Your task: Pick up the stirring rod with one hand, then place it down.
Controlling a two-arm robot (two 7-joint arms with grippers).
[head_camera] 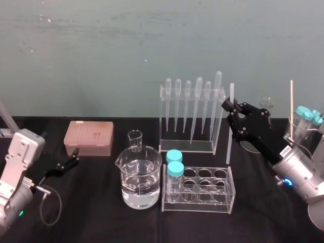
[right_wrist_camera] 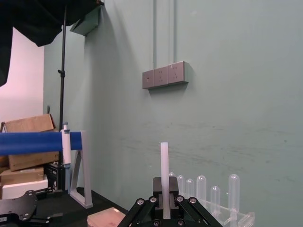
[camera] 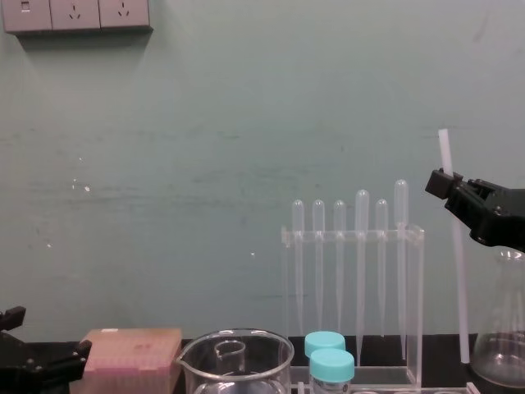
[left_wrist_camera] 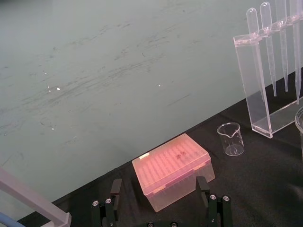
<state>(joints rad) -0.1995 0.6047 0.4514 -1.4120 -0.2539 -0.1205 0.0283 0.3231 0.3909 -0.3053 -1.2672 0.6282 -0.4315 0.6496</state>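
Note:
The stirring rod (head_camera: 229,136) is a thin whitish stick standing nearly upright just to the right of the clear pipette rack (head_camera: 191,147). My right gripper (head_camera: 228,105) is shut on the stirring rod near its upper third, with the black jaws reaching in from the right. From the chest, the stirring rod (camera: 456,271) hangs down beside the rack, clamped by the right gripper (camera: 439,182); its lower end is close to the black table, and I cannot tell whether it touches. The right wrist view has the stirring rod (right_wrist_camera: 164,165) rising from between the fingers. My left gripper (head_camera: 71,161) rests open at the far left.
A pink tip box (head_camera: 88,137) lies at the back left. A large beaker of water (head_camera: 138,178), a small beaker (head_camera: 135,139) and a tube rack (head_camera: 198,189) with two blue-capped tubes occupy the middle. A flask (camera: 500,345) and a beaker of capped tubes (head_camera: 304,126) stand on the right.

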